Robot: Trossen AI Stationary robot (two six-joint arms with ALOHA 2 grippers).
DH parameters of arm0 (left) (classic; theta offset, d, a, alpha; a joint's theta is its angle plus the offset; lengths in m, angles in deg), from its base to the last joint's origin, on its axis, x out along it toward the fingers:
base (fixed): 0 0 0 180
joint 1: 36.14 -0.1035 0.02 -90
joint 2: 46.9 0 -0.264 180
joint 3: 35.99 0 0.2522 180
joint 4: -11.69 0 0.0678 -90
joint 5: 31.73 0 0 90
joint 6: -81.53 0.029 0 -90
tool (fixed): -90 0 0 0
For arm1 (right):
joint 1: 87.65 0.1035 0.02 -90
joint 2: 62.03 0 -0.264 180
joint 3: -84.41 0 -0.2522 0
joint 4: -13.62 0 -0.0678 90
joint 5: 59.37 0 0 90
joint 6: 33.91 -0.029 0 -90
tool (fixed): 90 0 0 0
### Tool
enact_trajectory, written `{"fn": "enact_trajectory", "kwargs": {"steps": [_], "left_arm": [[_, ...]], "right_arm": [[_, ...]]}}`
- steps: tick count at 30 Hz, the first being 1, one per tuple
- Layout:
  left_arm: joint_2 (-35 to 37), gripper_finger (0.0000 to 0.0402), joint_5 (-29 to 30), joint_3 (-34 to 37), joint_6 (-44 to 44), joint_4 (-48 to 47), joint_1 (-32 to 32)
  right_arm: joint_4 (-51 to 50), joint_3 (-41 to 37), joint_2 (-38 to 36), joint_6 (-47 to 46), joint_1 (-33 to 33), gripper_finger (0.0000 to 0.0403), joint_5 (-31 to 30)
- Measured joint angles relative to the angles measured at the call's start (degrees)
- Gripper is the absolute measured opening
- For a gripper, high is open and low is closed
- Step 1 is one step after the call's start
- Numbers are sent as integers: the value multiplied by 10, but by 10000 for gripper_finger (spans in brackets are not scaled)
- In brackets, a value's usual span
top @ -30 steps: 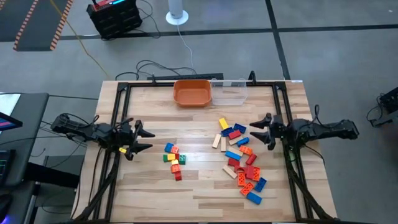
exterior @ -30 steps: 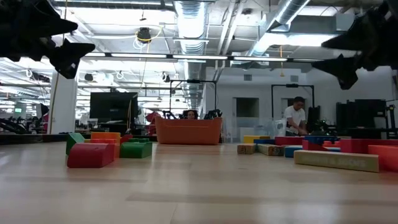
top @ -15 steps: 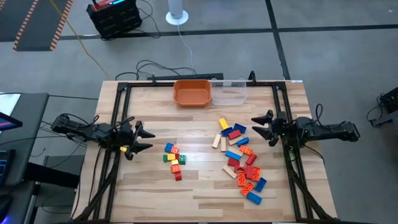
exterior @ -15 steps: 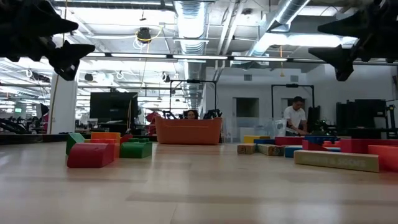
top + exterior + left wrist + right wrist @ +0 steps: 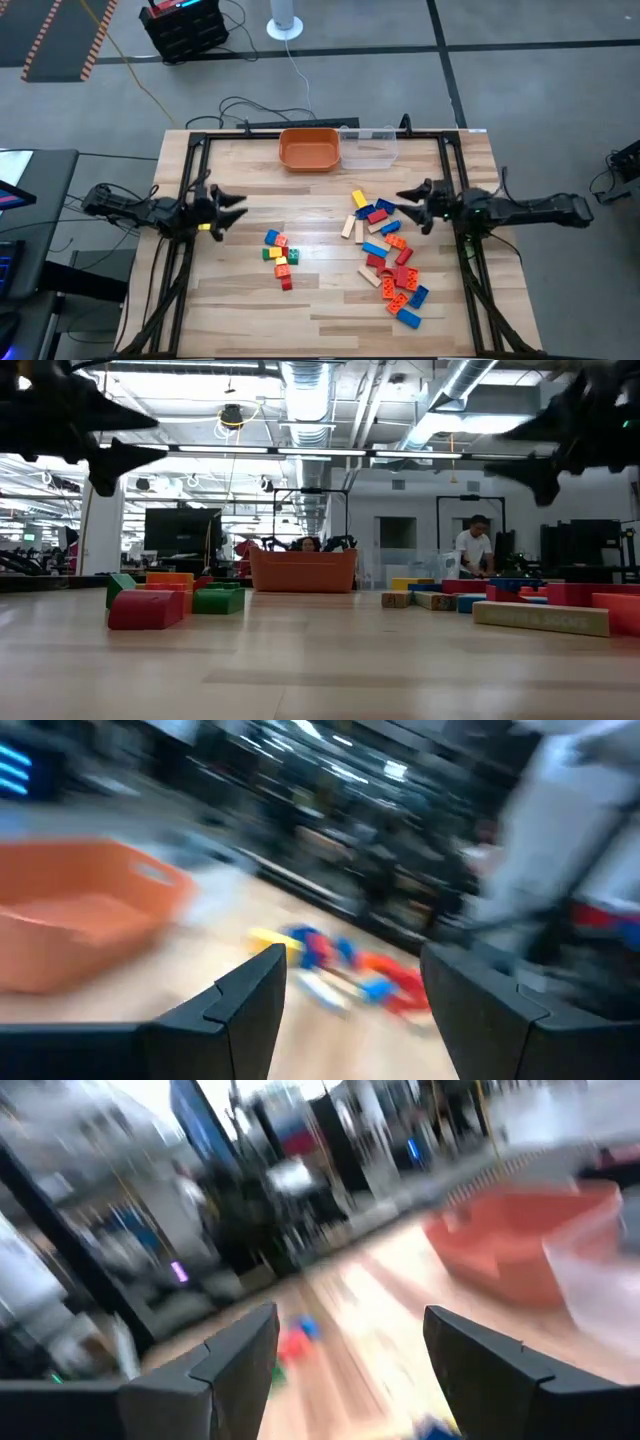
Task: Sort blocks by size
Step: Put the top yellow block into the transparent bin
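Small blocks (image 5: pixel 279 255) in blue, orange, yellow, green and red lie in a cluster left of the table's middle. A bigger spread of longer blocks (image 5: pixel 388 255) in red, blue, yellow, orange and tan lies right of the middle. My left gripper (image 5: pixel 228 208) hangs open and empty above the table's left side, left of the small cluster. My right gripper (image 5: pixel 410 203) hangs open and empty above the right side, by the far end of the long blocks. In the wrist views both pairs of fingers (image 5: pixel 250 995) (image 5: pixel 240 1355) stand wide apart with nothing between them.
An orange bowl (image 5: pixel 309 148) and a clear plastic container (image 5: pixel 369 146) stand side by side at the table's far edge. A dark frame (image 5: pixel 190 180) runs along the left, far and right sides. Bare wood lies between the two block groups and along the near edge.
My left gripper has swung toward the table's far edge and turned. My right gripper has moved toward the table's left and far edge, closer to the far end of the long blocks. Both stay open. No block has moved.
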Motion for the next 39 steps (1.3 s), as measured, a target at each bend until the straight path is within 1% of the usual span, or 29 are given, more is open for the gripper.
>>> {"fn": "enact_trajectory", "kwargs": {"steps": [3,4,6,10,15,20,24,27,34,39], "left_arm": [[0,224,87,0,26,10,-18],[0,224,108,0,37,23,-25],[1,224,122,-6,61,29,-40],[-14,224,101,-17,80,12,-61],[-73,224,72,-32,77,13,-75],[-164,224,23,-56,55,16,-76],[-232,224,-4,-78,47,15,-75],[-277,224,-6,-99,60,11,-75],[-366,224,-4,-140,129,4,-89],[-419,224,-5,-157,185,2,-117]], "right_arm": [[4,31,86,11,-5,282,0],[0,45,114,14,-8,282,-2],[-27,84,174,16,-14,282,-21],[-121,173,316,15,-33,282,-60],[-219,309,494,27,-72,282,-59],[-321,427,624,49,-112,282,-38],[-344,482,682,79,-127,282,-26],[-352,516,705,93,-136,282,-4],[-421,558,743,96,-162,283,1],[-470,587,781,89,-159,306,13]]}}
